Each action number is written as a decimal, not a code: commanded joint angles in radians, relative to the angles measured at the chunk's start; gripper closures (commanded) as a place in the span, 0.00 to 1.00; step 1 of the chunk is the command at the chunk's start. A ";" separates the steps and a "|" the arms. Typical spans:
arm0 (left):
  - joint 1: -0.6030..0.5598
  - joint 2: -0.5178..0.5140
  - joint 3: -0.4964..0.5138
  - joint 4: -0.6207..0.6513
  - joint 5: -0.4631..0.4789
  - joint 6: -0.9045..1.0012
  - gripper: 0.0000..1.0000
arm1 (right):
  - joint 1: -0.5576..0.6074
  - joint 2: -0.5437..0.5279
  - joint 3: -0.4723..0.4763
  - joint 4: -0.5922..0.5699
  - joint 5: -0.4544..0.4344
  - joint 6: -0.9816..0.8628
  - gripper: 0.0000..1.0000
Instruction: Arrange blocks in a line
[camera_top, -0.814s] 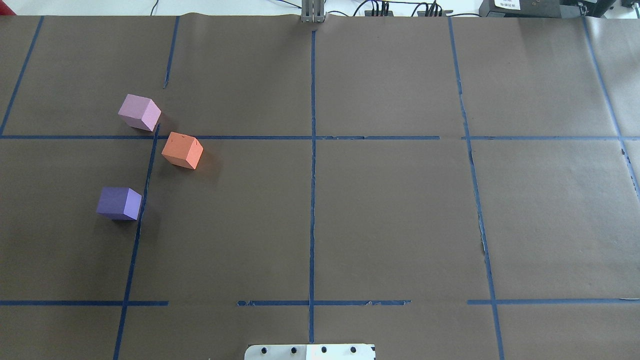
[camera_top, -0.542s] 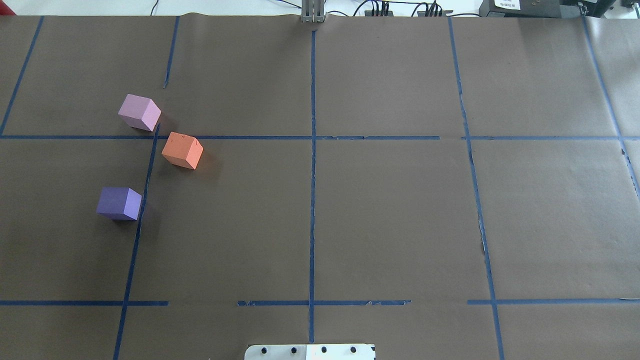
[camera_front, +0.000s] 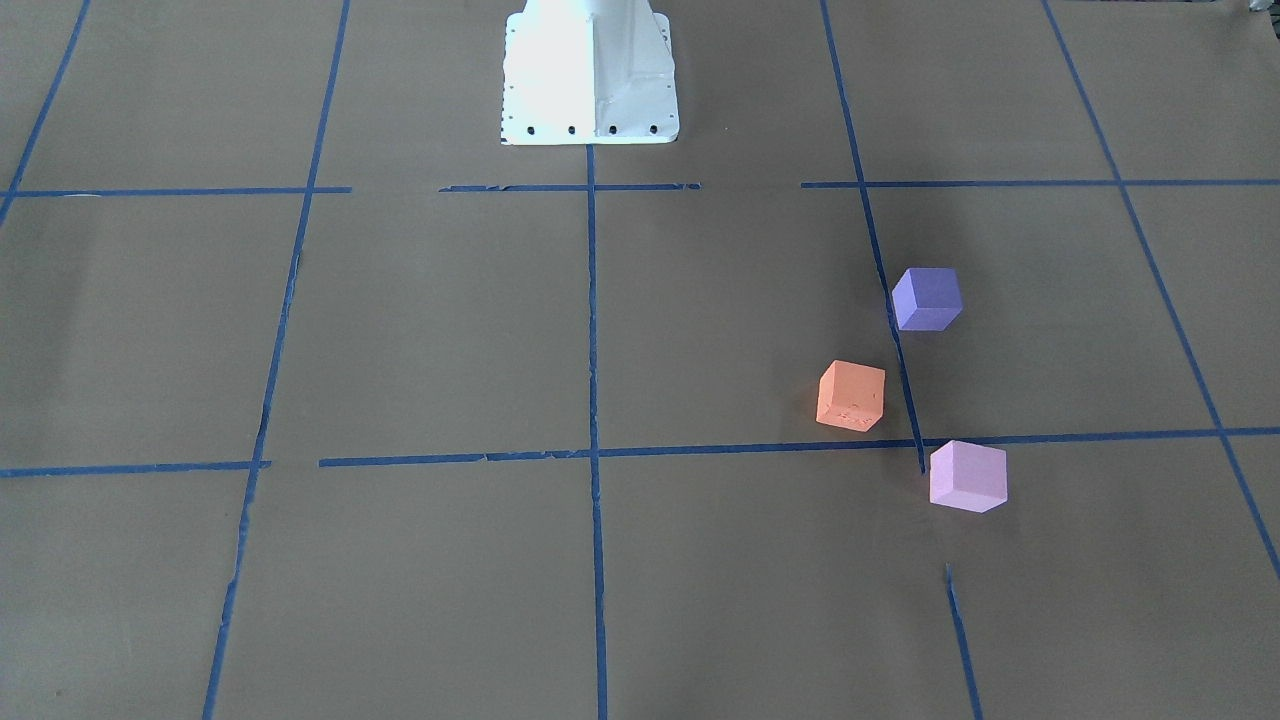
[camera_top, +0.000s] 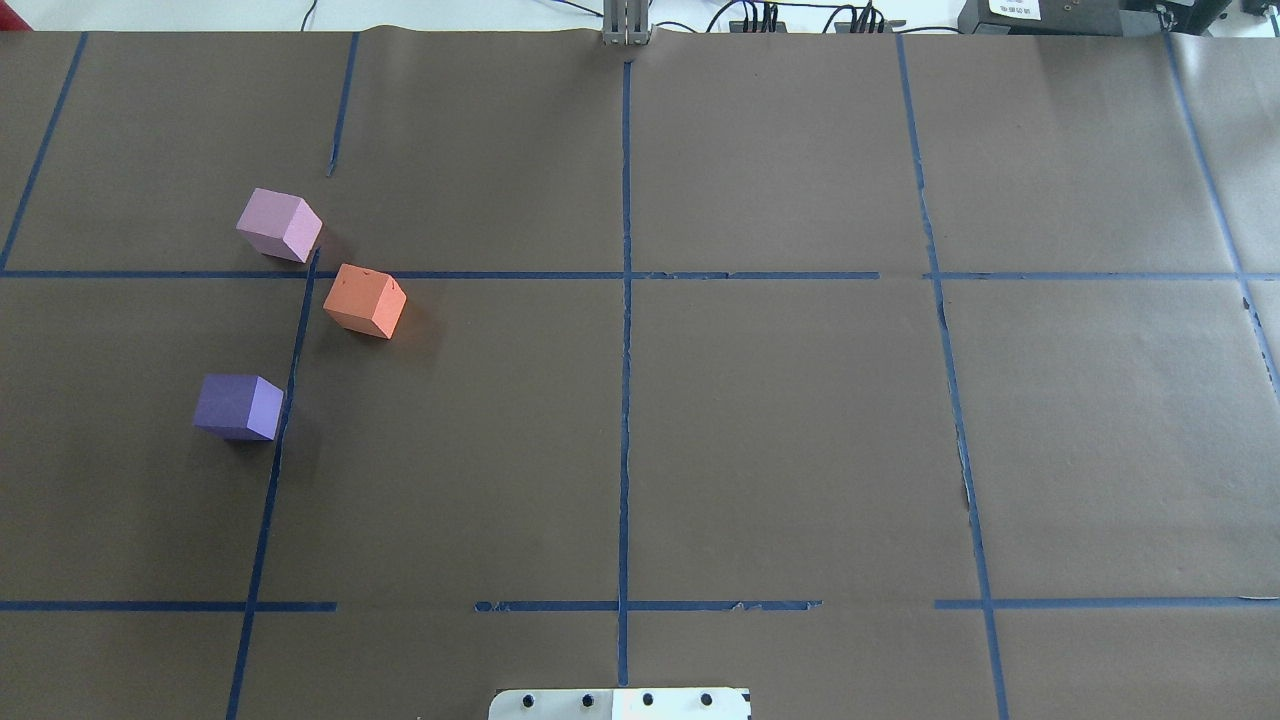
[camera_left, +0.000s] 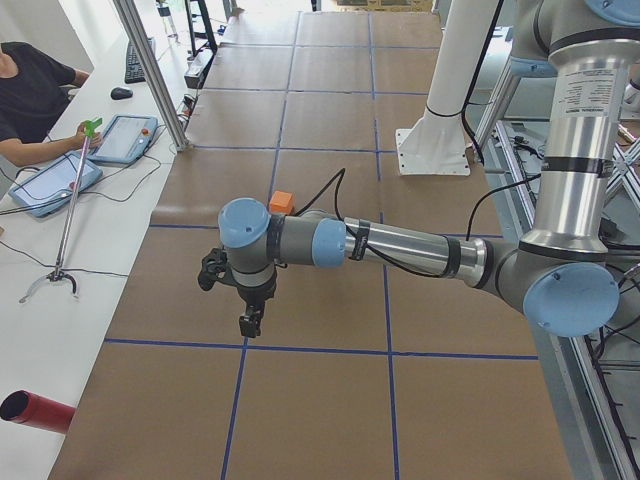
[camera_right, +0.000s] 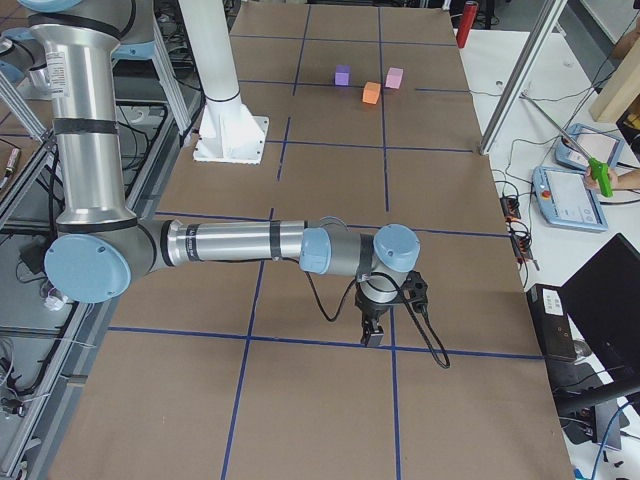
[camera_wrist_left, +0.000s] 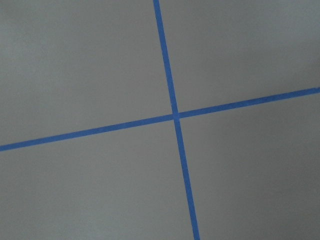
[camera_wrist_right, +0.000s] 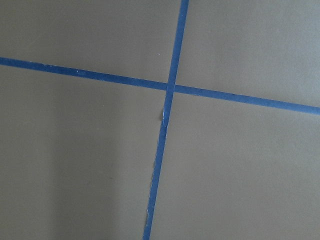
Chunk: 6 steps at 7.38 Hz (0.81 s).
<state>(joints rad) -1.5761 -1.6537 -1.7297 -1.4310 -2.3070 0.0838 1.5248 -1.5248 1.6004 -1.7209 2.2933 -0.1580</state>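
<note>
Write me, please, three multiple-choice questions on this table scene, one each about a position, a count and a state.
1. Of the orange block, blue-violet block and pink block, which lies nearest the robot's base? A orange; B blue-violet; C pink.
2. How many blocks are on the table? A three; B two; C four.
3. How do the blocks stand? A stacked; B all touching; C all apart.
Key: 1 B: it sits closest to the base. 2 A: one of each colour. 3 C: bare table shows between every pair.
</note>
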 joint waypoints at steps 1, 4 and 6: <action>0.110 -0.088 -0.135 0.081 -0.037 -0.271 0.00 | 0.000 0.000 0.001 0.000 0.000 0.000 0.00; 0.428 -0.346 -0.099 0.129 -0.029 -0.515 0.00 | 0.000 0.000 0.001 0.000 0.000 -0.002 0.00; 0.554 -0.426 0.020 0.060 -0.031 -0.518 0.00 | 0.000 0.000 0.000 0.000 0.000 0.000 0.00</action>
<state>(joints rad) -1.1029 -2.0322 -1.7751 -1.3257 -2.3376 -0.4228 1.5248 -1.5248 1.6010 -1.7211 2.2933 -0.1586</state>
